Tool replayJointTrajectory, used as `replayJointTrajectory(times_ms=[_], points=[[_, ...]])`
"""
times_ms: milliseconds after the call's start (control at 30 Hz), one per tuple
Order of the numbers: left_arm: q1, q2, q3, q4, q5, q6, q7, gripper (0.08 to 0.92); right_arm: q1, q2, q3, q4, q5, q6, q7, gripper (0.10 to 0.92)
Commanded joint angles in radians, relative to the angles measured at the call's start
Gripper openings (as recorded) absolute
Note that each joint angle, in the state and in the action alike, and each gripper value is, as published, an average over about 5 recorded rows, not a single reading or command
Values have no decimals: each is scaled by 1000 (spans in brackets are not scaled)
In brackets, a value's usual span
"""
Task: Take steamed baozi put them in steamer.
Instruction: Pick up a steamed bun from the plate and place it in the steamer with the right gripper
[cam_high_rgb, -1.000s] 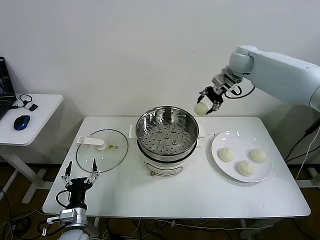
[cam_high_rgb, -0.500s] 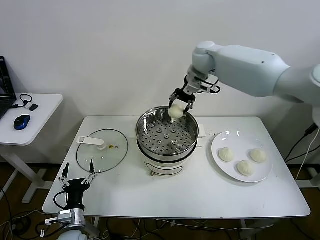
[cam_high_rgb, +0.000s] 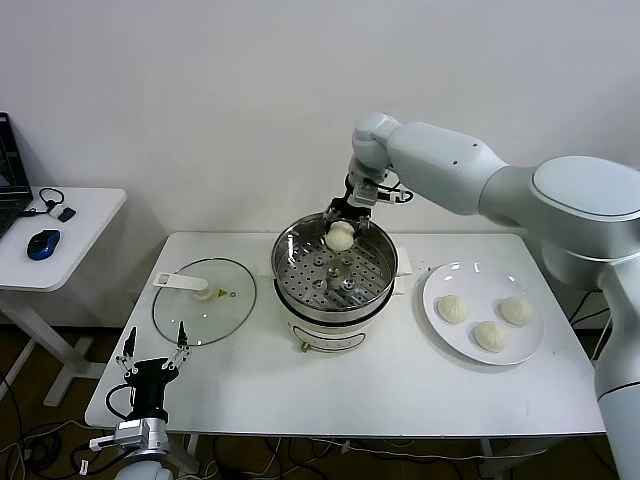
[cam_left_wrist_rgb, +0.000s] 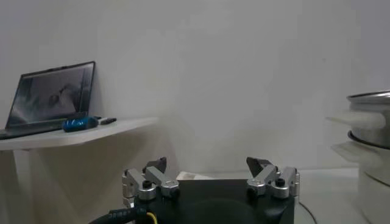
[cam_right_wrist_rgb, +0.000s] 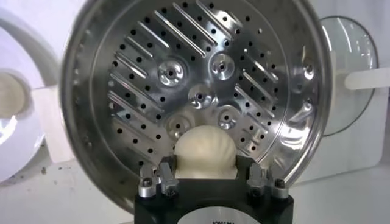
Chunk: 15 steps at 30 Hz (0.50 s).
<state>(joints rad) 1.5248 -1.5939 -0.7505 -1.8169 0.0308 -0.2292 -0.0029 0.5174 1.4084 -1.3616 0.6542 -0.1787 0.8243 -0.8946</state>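
Observation:
My right gripper (cam_high_rgb: 341, 233) is shut on one cream-white baozi (cam_high_rgb: 341, 235) and holds it above the far side of the steamer (cam_high_rgb: 335, 268), inside its rim. In the right wrist view the held baozi (cam_right_wrist_rgb: 205, 152) sits between the fingers over the perforated tray (cam_right_wrist_rgb: 195, 85), which holds nothing else. Three baozi (cam_high_rgb: 452, 308) (cam_high_rgb: 490, 335) (cam_high_rgb: 516, 311) lie on the white plate (cam_high_rgb: 445, 282) at the right. My left gripper (cam_high_rgb: 155, 351) is open and empty, parked at the table's front left corner.
A flat glass lid (cam_high_rgb: 203, 300) with a white handle lies on the table left of the steamer. A side table (cam_high_rgb: 60, 235) with a blue mouse (cam_high_rgb: 42, 244) stands at the far left. The white wall is close behind the steamer.
My right gripper has carried the baozi leftward from beside the steamer to over its far rim and lowered it toward the tray. The left arm has barely moved.

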Motion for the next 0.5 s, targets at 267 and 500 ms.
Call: replayJointTrajectory(times_ms=[267,500], points=[[-1,3,-3,3,-1,-4,0,823,-120,96,158,-205,-143,48,40,645],[-1,3,-1,1,1,-5,-1,823,-116,95,158,-200,-134,48,26,659]])
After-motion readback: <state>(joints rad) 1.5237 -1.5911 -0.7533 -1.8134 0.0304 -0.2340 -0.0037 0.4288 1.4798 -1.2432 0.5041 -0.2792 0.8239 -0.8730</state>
